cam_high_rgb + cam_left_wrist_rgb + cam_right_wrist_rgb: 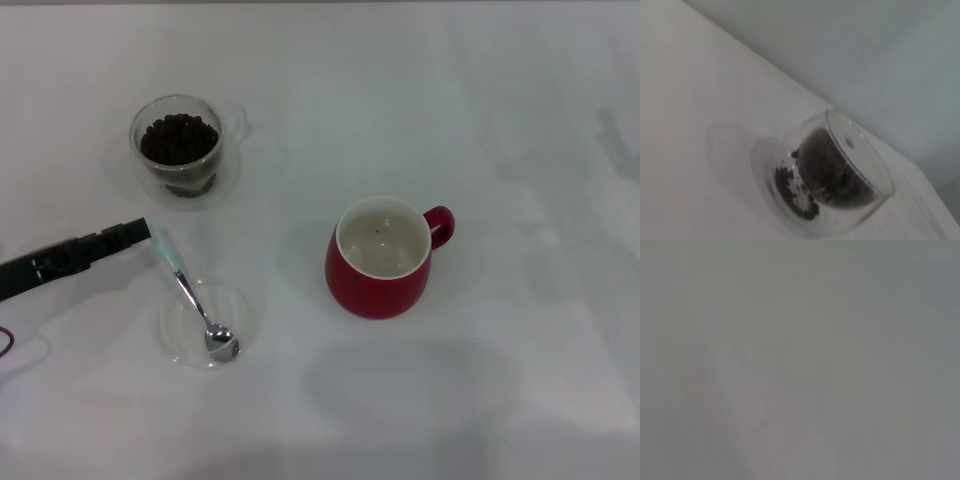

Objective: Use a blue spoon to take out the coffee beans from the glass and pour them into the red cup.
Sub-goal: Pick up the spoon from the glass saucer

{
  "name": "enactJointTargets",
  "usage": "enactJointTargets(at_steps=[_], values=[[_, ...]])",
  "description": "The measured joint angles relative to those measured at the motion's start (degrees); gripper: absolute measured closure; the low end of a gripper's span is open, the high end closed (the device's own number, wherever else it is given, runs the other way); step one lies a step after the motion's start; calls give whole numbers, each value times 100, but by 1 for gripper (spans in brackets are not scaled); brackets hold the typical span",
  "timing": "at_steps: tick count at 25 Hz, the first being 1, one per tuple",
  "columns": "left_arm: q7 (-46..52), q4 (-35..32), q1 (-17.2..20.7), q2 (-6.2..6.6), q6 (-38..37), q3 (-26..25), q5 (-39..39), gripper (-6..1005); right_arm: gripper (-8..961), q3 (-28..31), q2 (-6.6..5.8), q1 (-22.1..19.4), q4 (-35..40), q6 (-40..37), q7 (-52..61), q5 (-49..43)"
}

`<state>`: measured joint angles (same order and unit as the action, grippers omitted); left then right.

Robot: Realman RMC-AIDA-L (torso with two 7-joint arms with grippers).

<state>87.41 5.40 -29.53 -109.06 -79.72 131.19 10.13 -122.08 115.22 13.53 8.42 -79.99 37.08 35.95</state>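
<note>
The blue spoon (172,258) lies slanted, its metal bowl resting in a shallow clear dish (172,335) and its pale handle pointing up-left. My left gripper (143,231) reaches in from the left edge, its thin black fingers partly open at the handle's end. The glass (178,150) stands behind it, upright, heaped with coffee beans (178,138). The left wrist view shows the glass (860,165) and the beans (825,170) close by. The red cup (385,258) stands upright at centre right, handle to the right, cream inside. My right gripper is out of view.
Everything sits on a plain white table (480,120). The dish lies in front of the glass and left of the red cup. The right wrist view shows only a blurred grey surface.
</note>
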Motion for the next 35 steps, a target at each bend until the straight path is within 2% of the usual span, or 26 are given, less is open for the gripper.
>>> enactJointTargets(at_steps=[9,15,18,28,35], values=[[-6,-14,-63,-24,33,6,49,233,122,0,0,52,17,30,1,0],[-31,26,-263,-132,116,190,57,172,122,1,0,53,20,38,1,0],[-25,29,-342,-201,252,220,58,172,122,11,0,53,20,41,3,0],[-3,-21,-358,-287,521,223,30,171,122,26,0,49,3,52,10,7],[33,-13,-339,-309,567,180,-43,330,122,39,0,53,-6,54,10,19]])
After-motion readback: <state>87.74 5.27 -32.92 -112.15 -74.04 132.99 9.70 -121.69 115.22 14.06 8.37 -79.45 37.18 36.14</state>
